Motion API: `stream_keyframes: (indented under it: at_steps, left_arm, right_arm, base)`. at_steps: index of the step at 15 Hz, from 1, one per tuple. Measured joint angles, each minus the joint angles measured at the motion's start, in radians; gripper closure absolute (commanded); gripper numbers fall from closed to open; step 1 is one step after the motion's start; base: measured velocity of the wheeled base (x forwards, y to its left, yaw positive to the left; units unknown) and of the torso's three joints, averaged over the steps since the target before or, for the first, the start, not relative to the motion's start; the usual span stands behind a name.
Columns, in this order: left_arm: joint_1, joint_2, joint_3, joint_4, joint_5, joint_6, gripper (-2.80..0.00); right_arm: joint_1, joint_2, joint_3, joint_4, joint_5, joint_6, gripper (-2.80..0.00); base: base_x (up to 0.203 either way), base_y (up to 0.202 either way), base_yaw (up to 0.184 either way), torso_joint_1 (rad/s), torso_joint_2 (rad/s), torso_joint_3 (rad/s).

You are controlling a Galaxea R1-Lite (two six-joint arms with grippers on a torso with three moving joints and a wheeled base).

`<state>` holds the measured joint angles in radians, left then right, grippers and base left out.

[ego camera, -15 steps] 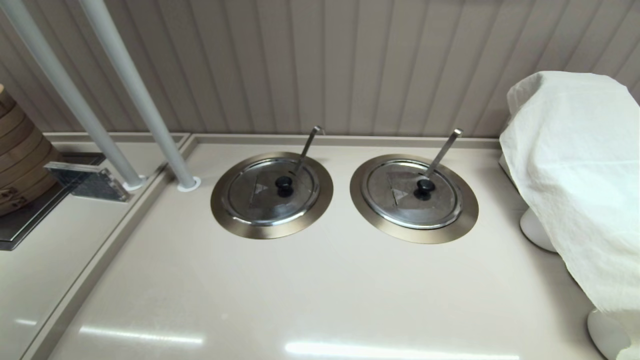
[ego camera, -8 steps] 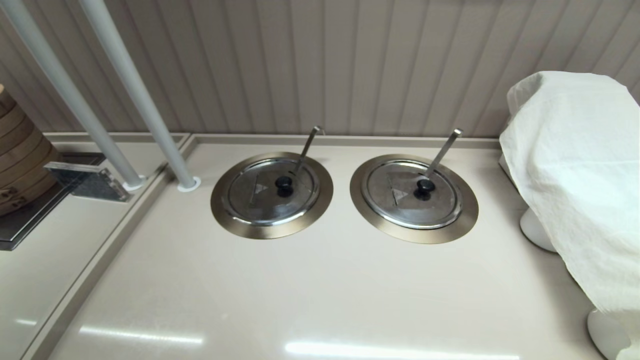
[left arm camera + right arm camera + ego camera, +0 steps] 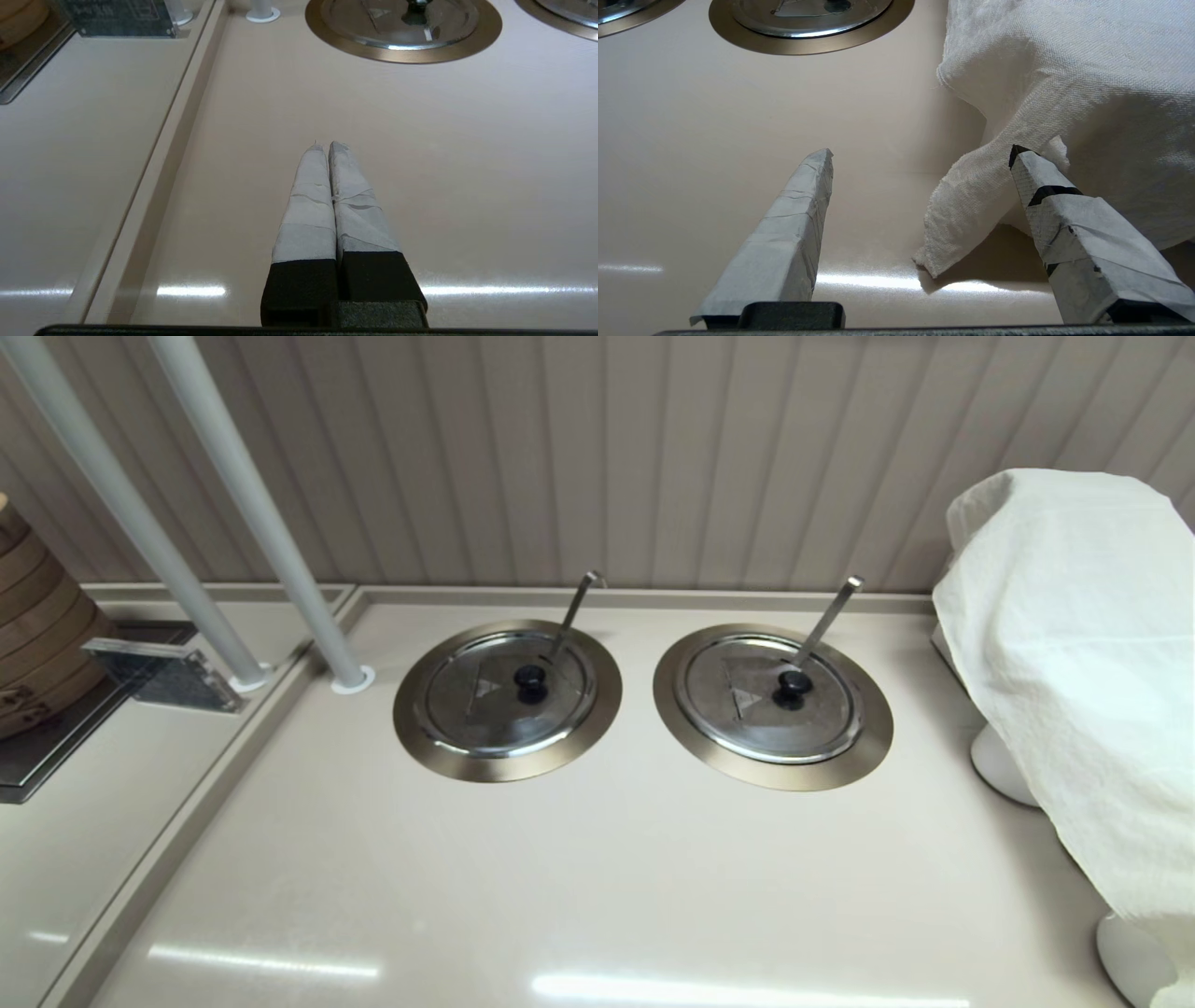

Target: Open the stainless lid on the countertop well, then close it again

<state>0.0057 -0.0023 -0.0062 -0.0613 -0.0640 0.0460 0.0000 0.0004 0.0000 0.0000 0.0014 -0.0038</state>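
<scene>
The stainless lid [image 3: 481, 702] lies flat and closed on the left countertop well [image 3: 414, 729]. It has a black knob [image 3: 530, 679] and a thin hook-tipped handle [image 3: 575, 610] rising through its far edge. Neither gripper shows in the head view. In the left wrist view my left gripper [image 3: 326, 145] is shut and empty, low over the bare counter, well short of the lid [image 3: 373, 21] and the well rim [image 3: 336, 42]. My right gripper [image 3: 920, 153] is open and empty, beside a hanging white cloth [image 3: 1064, 70].
The twin well [image 3: 686, 733] with its lid [image 3: 747, 719] and flat square-tipped handle [image 3: 826, 616] sits to the right. A cloth-draped object [image 3: 1074, 663] stands at the right edge. Two slanted grey posts [image 3: 280, 551] and a raised ledge [image 3: 187, 821] bound the left.
</scene>
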Motion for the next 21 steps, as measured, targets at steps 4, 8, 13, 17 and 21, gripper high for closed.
stream_keyframes:
  at_steps: [4, 8, 13, 17, 21]
  left_arm:
    - [0.0, 0.0, 0.005, 0.065, 0.055, 0.067, 0.0]
    - [0.0, 0.0, 0.006, 0.076, 0.054, 0.057, 0.0]
    - [0.0, 0.0, 0.006, 0.075, 0.056, 0.05, 0.0]
    - [0.0, 0.001, 0.006, 0.075, 0.056, 0.05, 0.0]
    - [0.0, 0.001, 0.006, 0.074, 0.055, 0.05, 0.0]
  right_arm:
    - [-0.001, 0.0, 0.0, 0.0, 0.0, -0.003, -2.8]
    - [0.0, 0.0, 0.0, 0.0, 0.004, -0.025, -2.8]
    - [0.0, 0.0, 0.0, 0.002, 0.019, -0.046, -2.8]
    - [0.0, 0.0, 0.0, 0.002, 0.02, -0.046, -2.8]
    - [0.0, 0.0, 0.0, 0.003, 0.018, -0.047, -2.8]
  base:
    - [0.0, 0.0, 0.0, 0.0, 0.0, 0.0]
    - [0.0, 0.0, 0.0, 0.0, 0.0, 0.0]
    - [0.0, 0.0, 0.0, 0.0, 0.0, 0.0]
    - [0.0, 0.0, 0.0, 0.0, 0.0, 0.0]
    - [0.0, 0.0, 0.0, 0.0, 0.0, 0.0]
